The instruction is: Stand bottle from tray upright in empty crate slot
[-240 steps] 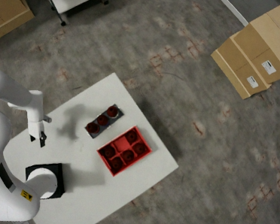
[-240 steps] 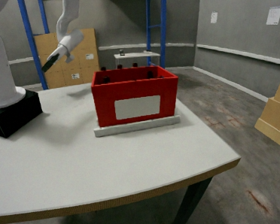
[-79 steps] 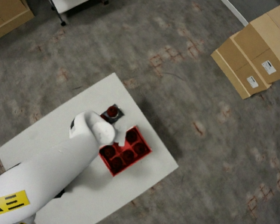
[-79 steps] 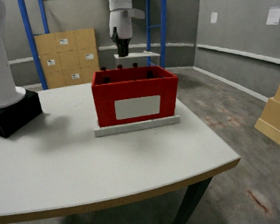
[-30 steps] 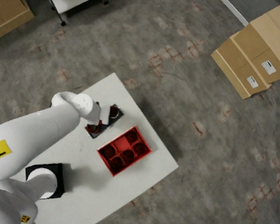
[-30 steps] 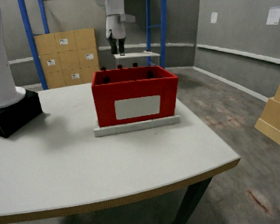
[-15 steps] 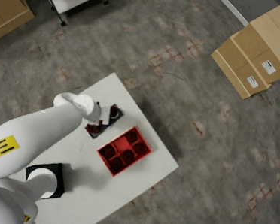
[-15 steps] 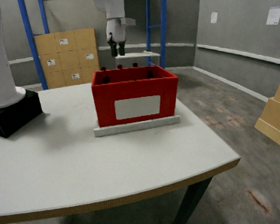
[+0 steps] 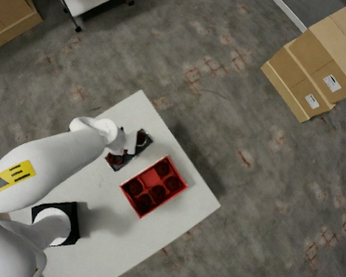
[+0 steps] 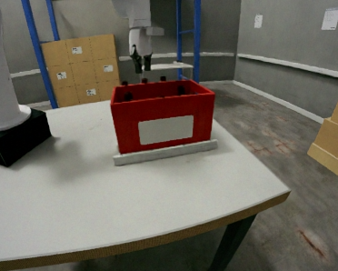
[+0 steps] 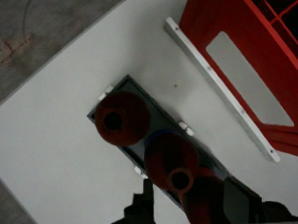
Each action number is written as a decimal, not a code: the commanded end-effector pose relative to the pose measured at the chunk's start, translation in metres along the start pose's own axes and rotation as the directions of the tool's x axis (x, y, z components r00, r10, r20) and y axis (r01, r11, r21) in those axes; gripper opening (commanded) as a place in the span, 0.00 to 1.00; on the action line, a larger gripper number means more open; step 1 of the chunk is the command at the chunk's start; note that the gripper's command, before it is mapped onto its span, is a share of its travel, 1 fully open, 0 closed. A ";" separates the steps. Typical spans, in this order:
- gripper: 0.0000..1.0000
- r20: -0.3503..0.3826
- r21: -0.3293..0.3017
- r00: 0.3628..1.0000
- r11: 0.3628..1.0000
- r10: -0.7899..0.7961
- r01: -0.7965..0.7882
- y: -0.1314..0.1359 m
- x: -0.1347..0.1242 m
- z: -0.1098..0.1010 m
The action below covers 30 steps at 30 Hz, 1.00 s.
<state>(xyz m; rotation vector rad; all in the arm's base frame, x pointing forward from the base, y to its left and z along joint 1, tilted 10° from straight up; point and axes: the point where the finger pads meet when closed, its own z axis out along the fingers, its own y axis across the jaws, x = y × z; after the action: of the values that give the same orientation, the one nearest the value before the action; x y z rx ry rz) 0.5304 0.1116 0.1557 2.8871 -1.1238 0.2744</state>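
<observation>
A dark tray lies on the white table beside the red crate. It holds three dark red bottles standing upright: one at the far end, one in the middle, and one partly hidden under my fingers. My gripper hangs open above the tray, its fingers on either side of the nearest bottle and clear of it. In the overhead view the gripper is over the tray's middle. The crate has several bottles and one empty slot on the side toward the tray. In the side view the gripper is above and behind the crate.
The crate stands on the table, with a pale strip along the foot of its side. The robot's black base is at the table's near left. The table edge runs close behind the tray. Cardboard boxes stand on the floor well away.
</observation>
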 end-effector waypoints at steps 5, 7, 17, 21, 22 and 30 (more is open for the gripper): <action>0.65 -0.001 0.002 1.000 1.000 0.000 0.000 -0.001 0.001 0.007; 0.65 -0.001 0.002 1.000 1.000 0.000 0.000 -0.001 0.001 0.008; 0.65 -0.001 0.002 1.000 1.000 0.000 0.000 -0.001 0.001 0.010; 0.65 -0.001 0.002 1.000 1.000 0.000 0.000 -0.001 0.001 0.010; 0.65 -0.001 0.002 1.000 1.000 0.000 0.000 -0.001 0.001 0.010; 0.65 -0.001 0.002 1.000 1.000 0.000 0.000 -0.001 0.001 0.010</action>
<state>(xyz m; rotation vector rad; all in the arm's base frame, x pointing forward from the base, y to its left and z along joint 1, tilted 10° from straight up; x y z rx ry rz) 0.5326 0.1106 0.1448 2.8869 -1.1239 0.2752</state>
